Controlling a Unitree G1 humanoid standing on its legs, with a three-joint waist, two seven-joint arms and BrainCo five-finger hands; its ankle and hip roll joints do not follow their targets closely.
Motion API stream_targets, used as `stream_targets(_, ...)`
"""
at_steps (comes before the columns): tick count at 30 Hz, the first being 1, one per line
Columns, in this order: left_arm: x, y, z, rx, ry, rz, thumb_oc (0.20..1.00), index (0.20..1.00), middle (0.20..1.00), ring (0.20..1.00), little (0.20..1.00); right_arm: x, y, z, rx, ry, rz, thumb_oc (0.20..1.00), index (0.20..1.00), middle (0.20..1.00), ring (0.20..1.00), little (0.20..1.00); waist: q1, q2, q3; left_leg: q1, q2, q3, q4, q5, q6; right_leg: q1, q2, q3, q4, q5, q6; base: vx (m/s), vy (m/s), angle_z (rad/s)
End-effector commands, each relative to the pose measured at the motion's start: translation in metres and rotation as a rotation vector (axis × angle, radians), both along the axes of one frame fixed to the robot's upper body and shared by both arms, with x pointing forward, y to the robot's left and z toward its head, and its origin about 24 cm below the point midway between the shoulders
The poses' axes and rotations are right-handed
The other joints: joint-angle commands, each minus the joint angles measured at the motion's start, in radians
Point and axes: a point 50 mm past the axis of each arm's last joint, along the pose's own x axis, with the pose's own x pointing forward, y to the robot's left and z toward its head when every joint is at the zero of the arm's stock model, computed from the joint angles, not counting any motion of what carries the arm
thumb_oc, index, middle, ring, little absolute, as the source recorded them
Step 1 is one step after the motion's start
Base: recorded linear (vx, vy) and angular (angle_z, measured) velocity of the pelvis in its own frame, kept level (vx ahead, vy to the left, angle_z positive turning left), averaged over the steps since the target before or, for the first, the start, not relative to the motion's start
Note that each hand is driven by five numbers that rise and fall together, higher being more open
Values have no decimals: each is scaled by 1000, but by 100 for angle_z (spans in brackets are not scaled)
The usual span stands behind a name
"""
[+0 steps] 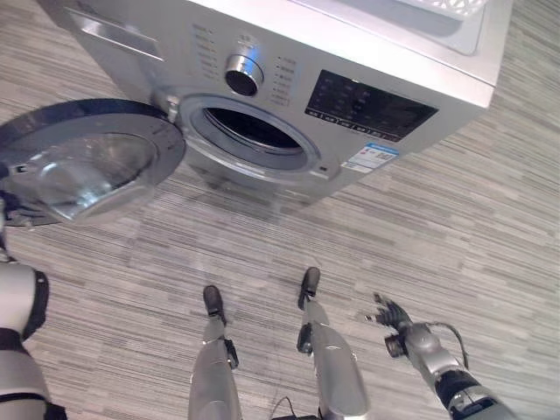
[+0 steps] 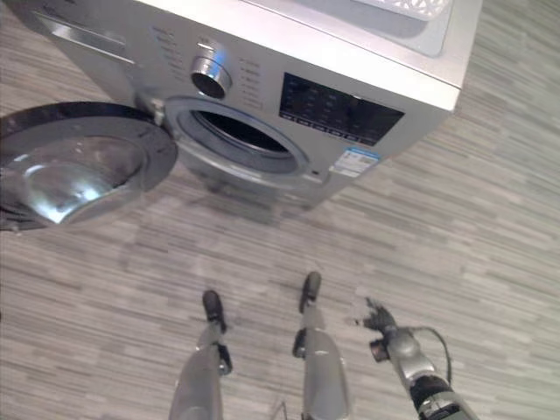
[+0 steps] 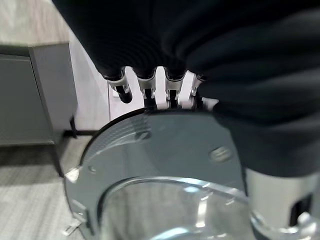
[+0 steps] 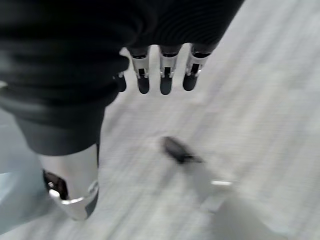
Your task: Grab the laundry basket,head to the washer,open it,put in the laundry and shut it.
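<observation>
The washer (image 1: 289,79) stands right ahead on the striped grey floor (image 1: 437,236), silver-bodied, with a round knob (image 1: 243,74) and a dark control panel (image 1: 367,107) on its front. Its round door (image 1: 83,162) is swung wide open to the robot's left, glass bowl facing up and catching the light, and the dark drum opening (image 1: 254,131) sits bare beside it. Up on top of the machine, at the far edge, a white latticed laundry basket (image 1: 446,7) peeks in, resting on the lid. Over to the left hand (image 3: 150,90): in its wrist view the fingers reach down straight, in a row, onto the dark rim of the open door, their tips at or just behind that rim, so whether they truly curl over it I cannot tell. The right hand (image 1: 391,313) hangs low on the robot's right side, well apart from the washer, over bare floor; its own wrist view shows the dark-tipped fingers (image 4: 165,80) side by side, loose and extended, holding nothing at all.
</observation>
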Motion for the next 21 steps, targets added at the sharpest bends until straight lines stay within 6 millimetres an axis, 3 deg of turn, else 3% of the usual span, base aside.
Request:
stream_targets(1, -19, 13, -39, -103, 115, 37, 1000, 1000, 1000, 1000, 1000, -24, -13, -24, 1, 106, -64, 1000, 1000, 1000, 1000, 1000, -18, -61, -92, -97, 20, -43, 163, -108, 7, 71, -104, 89, -2, -34, 163, 0, 0, 0)
stream_targets(2, -17, 10, -50, -150, 119, 18, 1000, 1000, 1000, 1000, 1000, -25, -11, -25, 0, 111, -55, 1000, 1000, 1000, 1000, 1000, -20, -63, -96, -103, 20, -43, 167, -111, 7, 67, -104, 90, -1, -35, 162, 14, 18, -5)
stream_targets(3, -14, 2, -77, -254, 149, -39, 1000, 1000, 1000, 1000, 1000, -25, -8, -25, 3, 108, -51, 1000, 1000, 1000, 1000, 1000, -22, -68, -104, -112, 22, -43, 172, -117, 6, 60, -104, 92, -1, -33, 162, 11, 11, -9)
stream_targets(4, -14, 2, -79, -257, 150, -38, 1000, 1000, 1000, 1000, 1000, -25, -9, -25, 1, 109, -50, 1000, 1000, 1000, 1000, 1000, -24, -66, -106, -113, 22, -43, 173, -117, 6, 59, -104, 92, -1, -33, 162, 15, 6, -5)
stream_targets(6, -16, -2, -100, -346, 163, -69, 1000, 1000, 1000, 1000, 1000, -24, -8, -24, -1, 102, -35, 1000, 1000, 1000, 1000, 1000, -26, -63, -116, -126, 21, -45, 181, -123, 5, 49, -105, 91, -1, -29, 161, 3, -10, 2)
stream_targets(9, -1, -23, -127, -443, 105, -163, 1000, 1000, 1000, 1000, 1000, -26, -9, -22, 4, 90, -35, 1000, 1000, 1000, 1000, 1000, -30, -59, -125, -145, 24, -53, 193, -128, 0, 35, -100, 91, 3, -32, 158, 11, -56, 8)
stream_targets(10, 19, -66, -166, -570, 88, -342, 1000, 1000, 1000, 1000, 1000, -34, -15, -29, -6, 125, -54, 1000, 1000, 1000, 1000, 1000, -16, -46, -121, -128, 24, -50, 191, -129, -1, 44, -100, 93, 9, -42, 154, 12, -42, 9)
stream_targets(11, 19, -66, -167, -572, 88, -341, 1000, 1000, 1000, 1000, 1000, -35, -15, -29, -7, 127, -54, 1000, 1000, 1000, 1000, 1000, -16, -45, -122, -126, 25, -50, 191, -130, -1, 45, -100, 93, 9, -43, 154, 23, -45, 2)
stream_targets(12, 28, -95, -188, -630, 78, -444, 1000, 1000, 1000, 1000, 1000, -42, -23, -33, -38, 161, -56, 1000, 1000, 1000, 1000, 1000, -7, -30, -122, -106, 24, -47, 184, -129, -1, 55, -100, 93, 15, -51, 149, 0, 0, 0)
stream_targets(13, 32, -110, -196, -647, 73, -486, 1000, 1000, 1000, 1000, 1000, -46, -29, -35, -64, 176, -52, 1000, 1000, 1000, 1000, 1000, -2, -22, -122, -90, 23, -44, 177, -127, -2, 63, -100, 94, 16, -55, 146, 0, 0, 0)
stream_targets(16, 44, -150, -208, -679, 47, -610, 1000, 1000, 1000, 1000, 1000, -52, -42, -34, -120, 193, -45, 1000, 1000, 1000, 1000, 1000, -1, -3, -125, -52, 21, -35, 158, -117, -7, 78, -100, 99, 23, -67, 140, 7, -10, 1)
stream_targets(17, 48, -159, -209, -698, 16, -628, 1000, 1000, 1000, 1000, 1000, -54, -47, -33, -128, 190, -46, 1000, 1000, 1000, 1000, 1000, -3, 3, -127, -41, 21, -32, 149, -112, -11, 83, -98, 103, 24, -70, 137, -2, -43, -2)
stream_targets(18, 59, -181, -204, -705, -42, -678, 1000, 1000, 1000, 1000, 1000, -57, -50, -31, -139, 183, -39, 1000, 1000, 1000, 1000, 1000, -11, 10, -132, -21, 23, -28, 131, -102, -17, 91, -95, 107, 24, -76, 134, -7, -37, -1)
stream_targets(19, 59, -181, -204, -706, -42, -678, 1000, 1000, 1000, 1000, 1000, -57, -50, -31, -140, 183, -40, 1000, 1000, 1000, 1000, 1000, -11, 10, -131, -19, 23, -28, 130, -101, -17, 92, -94, 107, 24, -76, 134, -9, -47, -2)
stream_targets(21, 69, -200, -196, -710, -99, -724, 1000, 1000, 1000, 1000, 1000, -59, -51, -31, -147, 176, -34, 1000, 1000, 1000, 1000, 1000, -23, 15, -139, 0, 28, -22, 104, -86, -21, 96, -88, 116, 23, -82, 133, 1, -48, -6)
